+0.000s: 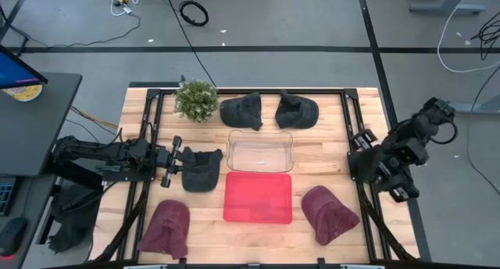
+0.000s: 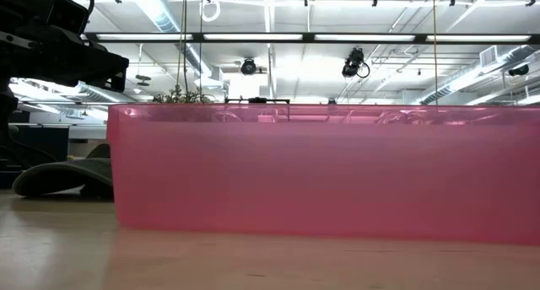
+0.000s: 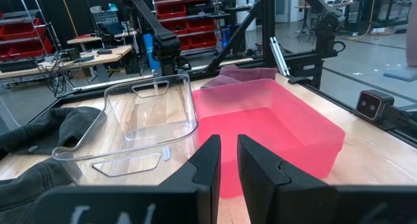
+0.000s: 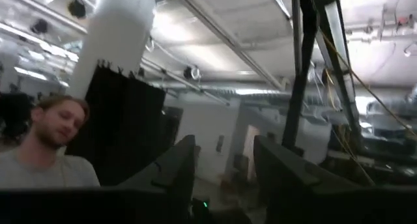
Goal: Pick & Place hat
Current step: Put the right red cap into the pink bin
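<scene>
The wooden surface [image 1: 312, 156] carries five hats and two bins. At its centre sits a clear bin [image 1: 260, 151], and just toward 6 o'clock from it, touching or nearly so, a pink bin [image 1: 258, 197]. Two dark hats lie toward 12 o'clock: one [image 1: 241, 111] beside a small potted plant [image 1: 196, 99] and another [image 1: 298, 109] just beside the first, toward 3 o'clock. A third dark hat [image 1: 201, 169] lies at 9 o'clock of the bins, close to the pink bin's corner. Two maroon hats rest along the near edge, one [image 1: 166, 229] at 8 o'clock and one [image 1: 329, 213] at 4 o'clock of the pink bin.

The left pincer [image 1: 173, 161] reaches in from 9 o'clock and sits just beside the third dark hat, at its brim edge; whether it touches the cloth I cannot tell. In the left wrist view its fingers [image 3: 207, 164] stand with only a narrow slit between them, nothing visible in the slit, pointed toward the pink bin [image 3: 267, 129] with the clear bin [image 3: 140, 116] next to it and dark cloth [image 3: 62, 129] at the side.

The right pincer [image 1: 358, 140] moves at the 3 o'clock edge, well above every hat. Its fingers [image 4: 176, 168] are spread apart and empty, aimed up toward the ceiling, with a person [image 4: 45, 152] in the room beyond.

In the low view the pink bin [image 2: 325, 172] fills most of the frame, with a dark hat [image 2: 63, 176] beside it.
</scene>
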`<state>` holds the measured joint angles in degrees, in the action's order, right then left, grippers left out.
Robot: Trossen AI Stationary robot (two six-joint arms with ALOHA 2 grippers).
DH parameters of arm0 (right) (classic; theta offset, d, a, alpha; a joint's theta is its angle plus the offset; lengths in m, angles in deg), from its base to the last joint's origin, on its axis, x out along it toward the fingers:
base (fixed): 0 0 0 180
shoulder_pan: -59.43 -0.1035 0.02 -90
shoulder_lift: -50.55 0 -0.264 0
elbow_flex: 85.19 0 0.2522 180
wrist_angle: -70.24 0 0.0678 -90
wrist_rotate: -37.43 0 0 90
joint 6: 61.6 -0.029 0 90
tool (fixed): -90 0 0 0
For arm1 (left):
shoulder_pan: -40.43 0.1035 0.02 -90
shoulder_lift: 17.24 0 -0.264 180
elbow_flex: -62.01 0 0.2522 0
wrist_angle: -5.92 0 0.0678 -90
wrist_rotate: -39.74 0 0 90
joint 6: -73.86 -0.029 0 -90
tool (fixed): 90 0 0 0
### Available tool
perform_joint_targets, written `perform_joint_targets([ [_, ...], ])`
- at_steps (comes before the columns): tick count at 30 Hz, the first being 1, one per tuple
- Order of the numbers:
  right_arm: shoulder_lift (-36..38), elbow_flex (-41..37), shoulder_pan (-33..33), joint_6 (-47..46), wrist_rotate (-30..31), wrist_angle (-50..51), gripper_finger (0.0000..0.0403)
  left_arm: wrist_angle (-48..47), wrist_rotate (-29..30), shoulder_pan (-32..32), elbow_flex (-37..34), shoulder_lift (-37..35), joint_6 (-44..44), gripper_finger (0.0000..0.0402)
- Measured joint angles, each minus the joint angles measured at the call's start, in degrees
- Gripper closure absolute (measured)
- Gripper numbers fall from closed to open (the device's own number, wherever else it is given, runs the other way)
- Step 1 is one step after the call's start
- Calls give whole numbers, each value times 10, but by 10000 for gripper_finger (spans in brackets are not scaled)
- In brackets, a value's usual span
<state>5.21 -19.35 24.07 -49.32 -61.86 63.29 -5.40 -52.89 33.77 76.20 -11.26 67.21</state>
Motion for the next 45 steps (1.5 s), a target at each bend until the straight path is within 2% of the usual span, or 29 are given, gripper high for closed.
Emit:
perform_joint_targets([
  [5,-28,41,-33,48,127,90,243,0,0,0,0,0,0,346],
  [8,-51,76,-53,57,167,138,243,0,0,0,0,0,0,346],
  [15,-106,140,-80,48,177,228,243,0,0,0,0,0,0,346],
  [23,-179,217,-83,16,184,375,243,0,0,0,0,0,0,346],
  [30,-244,268,-83,33,283,509,243,0,0,0,0,0,0,346],
  [36,-268,275,-82,40,326,584,243,0,0,0,0,0,0,346],
  [45,-270,276,-82,-15,327,678,243,0,0,0,0,0,0,346],
])
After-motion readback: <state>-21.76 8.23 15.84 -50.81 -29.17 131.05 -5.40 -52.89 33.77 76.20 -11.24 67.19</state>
